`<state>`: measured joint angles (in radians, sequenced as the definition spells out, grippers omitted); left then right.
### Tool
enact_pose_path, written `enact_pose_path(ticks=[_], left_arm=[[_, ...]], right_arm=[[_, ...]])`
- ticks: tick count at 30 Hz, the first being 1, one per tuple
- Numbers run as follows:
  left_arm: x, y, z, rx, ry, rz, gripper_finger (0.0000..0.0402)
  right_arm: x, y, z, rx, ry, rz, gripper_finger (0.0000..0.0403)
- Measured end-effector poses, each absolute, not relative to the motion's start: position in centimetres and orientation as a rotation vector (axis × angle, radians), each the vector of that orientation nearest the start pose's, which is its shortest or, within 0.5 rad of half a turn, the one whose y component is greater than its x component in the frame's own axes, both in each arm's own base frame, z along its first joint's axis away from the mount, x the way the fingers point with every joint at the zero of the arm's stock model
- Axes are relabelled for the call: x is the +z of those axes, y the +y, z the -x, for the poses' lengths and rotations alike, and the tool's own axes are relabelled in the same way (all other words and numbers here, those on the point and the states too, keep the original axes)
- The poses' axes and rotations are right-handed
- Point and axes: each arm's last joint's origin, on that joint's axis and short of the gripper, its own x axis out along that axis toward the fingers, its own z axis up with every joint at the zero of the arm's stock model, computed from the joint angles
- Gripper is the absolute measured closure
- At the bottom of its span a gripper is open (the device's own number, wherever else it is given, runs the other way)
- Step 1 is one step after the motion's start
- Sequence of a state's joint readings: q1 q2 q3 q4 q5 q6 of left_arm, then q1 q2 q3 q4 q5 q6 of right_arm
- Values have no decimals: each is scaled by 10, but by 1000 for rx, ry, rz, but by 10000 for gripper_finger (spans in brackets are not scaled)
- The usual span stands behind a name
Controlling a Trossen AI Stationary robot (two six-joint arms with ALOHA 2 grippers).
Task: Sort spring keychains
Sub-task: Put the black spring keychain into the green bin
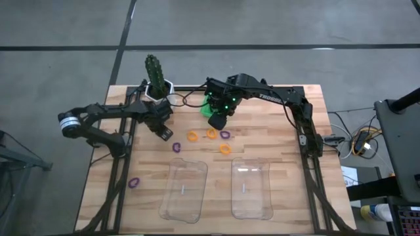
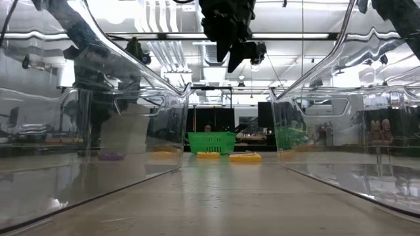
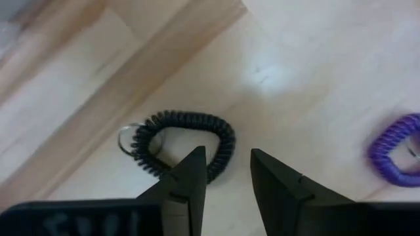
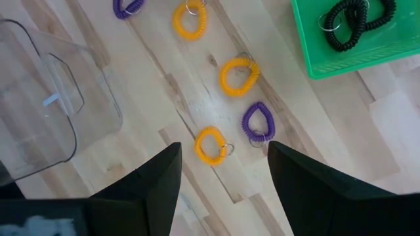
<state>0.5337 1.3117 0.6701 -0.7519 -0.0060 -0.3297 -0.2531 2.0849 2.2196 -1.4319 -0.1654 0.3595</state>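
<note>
A black spring keychain (image 3: 184, 141) lies flat on the wood. My left gripper (image 3: 226, 157) (image 1: 164, 131) is open and low over it, with the near part of the coil between its fingertips. A purple keychain (image 3: 397, 151) lies beside it. My right gripper (image 4: 223, 154) (image 1: 216, 118) is open and raised near the green basket (image 4: 341, 62), which holds black keychains (image 4: 351, 19). Three orange keychains (image 4: 239, 75) (image 4: 210, 145) (image 4: 190, 19) and a purple one (image 4: 258, 122) lie on the table below it. Another purple one (image 1: 134, 183) lies near the left edge. My left gripper comes at the black keychain from above, one open finger (image 3: 190, 174) over the coil's near side (image 3: 220, 160) and the other just outside it. I cannot tell whether either finger touches the coil, which lies flat on the table.
Two clear trays (image 1: 184, 189) (image 1: 251, 188) sit side by side near the table's near edge. A cactus in a white pot (image 1: 156, 82) stands at the far edge behind my left arm. Bare wood shows between the trays and the scattered keychains.
</note>
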Motion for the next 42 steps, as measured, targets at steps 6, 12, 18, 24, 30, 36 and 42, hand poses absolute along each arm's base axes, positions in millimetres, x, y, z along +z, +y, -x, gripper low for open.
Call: enact_pose_path(ticks=[6,12,18,24,30,36,42], left_arm=[[160,102,-174,661,1293,671,289],[150,103,-175,661,1333,673,289],[142,105,-177,669,1372,656,289],[137,105,-178,675,1395,678,319],[139,105,-178,724,1370,731,389],[154,105,-181,694,1295,756,396],[184,105,-182,695,1158,768,399]], right_arm=[[333,-98,-399,-305,1251,-578,184],[333,-98,-399,-305,1250,-578,184],[333,-98,-399,-305,1250,-578,184],[333,-97,-399,-303,1251,-577,184],[333,-97,-399,-321,1249,-600,184],[338,-97,-396,-321,1243,-602,184],[358,-98,-382,-339,1186,-607,184]])
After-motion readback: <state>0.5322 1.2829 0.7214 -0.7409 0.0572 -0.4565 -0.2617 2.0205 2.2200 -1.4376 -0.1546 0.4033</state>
